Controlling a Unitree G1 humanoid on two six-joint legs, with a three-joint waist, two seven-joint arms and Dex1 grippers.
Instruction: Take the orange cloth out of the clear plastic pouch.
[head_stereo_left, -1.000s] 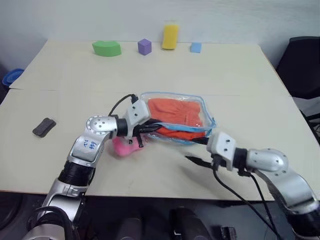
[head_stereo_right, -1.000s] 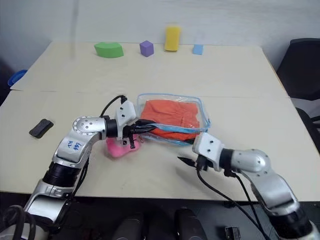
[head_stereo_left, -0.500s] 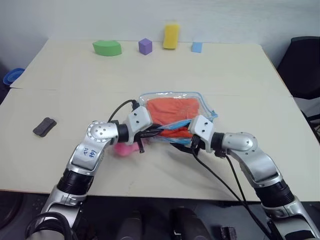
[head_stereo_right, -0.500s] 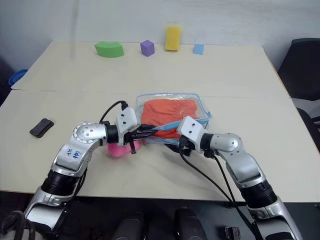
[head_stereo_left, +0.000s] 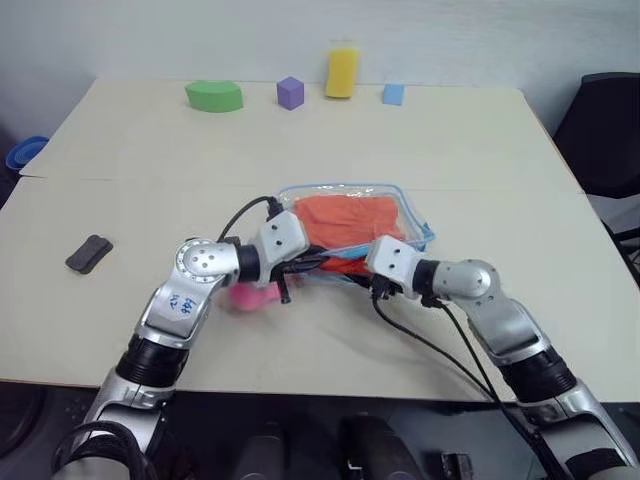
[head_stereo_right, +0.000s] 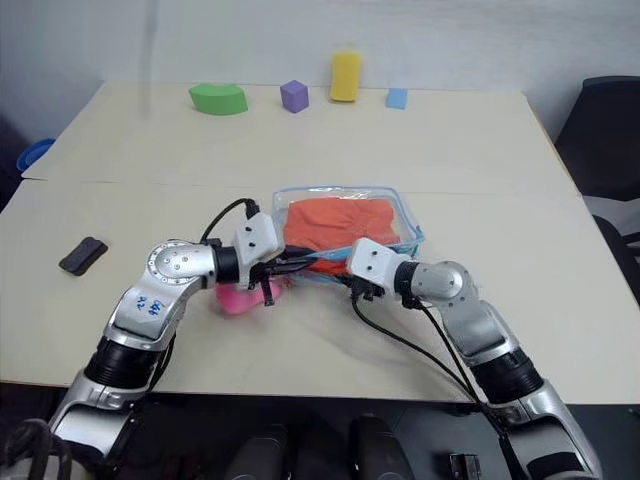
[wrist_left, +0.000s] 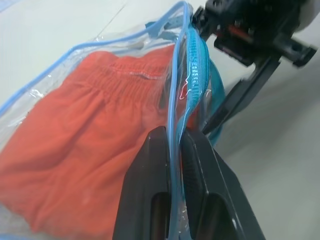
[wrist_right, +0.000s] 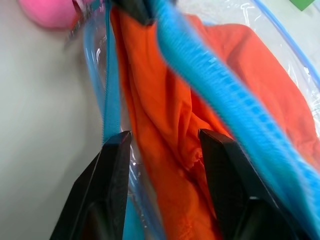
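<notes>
1. Pouch first: the clear soft plastic pouch with light blue zipper edging (head_stereo_left: 410, 215) lies near the middle of the pale beige worktop (head_stereo_left: 480, 150), its unzipped mouth turned toward the robot so both arms can reach it from the near side.
2. The left end effector (wrist_left: 172, 150) is clamped shut on the pouch's blue-edged upper lip, which passes between its two black fingers (wrist_left: 150, 172); this grip appears meant to lift the lip and keep the mouth spread while steadying the bag.
3. The bright orange soft cloth with a gathered seam (head_stereo_left: 345, 215) sits inside the pouch, filling most of it, with a fold bunched at the opening.
4. The right end effector (wrist_right: 165, 150) has its fingers parted, one on each side of that orange fold inside the mouth, not yet closed on it; the placement suggests it is set to pinch the cloth and draw it out.
5. A pink plush charm (head_stereo_left: 245, 296) lies on the worktop just beside the pouch's left corner, under the left arm.
6. Along the far edge stand a green curved block (head_stereo_left: 213, 96), a purple cube (head_stereo_left: 290, 93), a yellow rounded block (head_stereo_left: 341, 72) and a small blue block (head_stereo_left: 392, 95), well apart from the pouch.
7. A small dark flat object (head_stereo_left: 88, 253) lies near the left edge.
8. A dark chair (head_stereo_left: 610, 130) stands beyond the worktop's right side, against a pale wall.
</notes>
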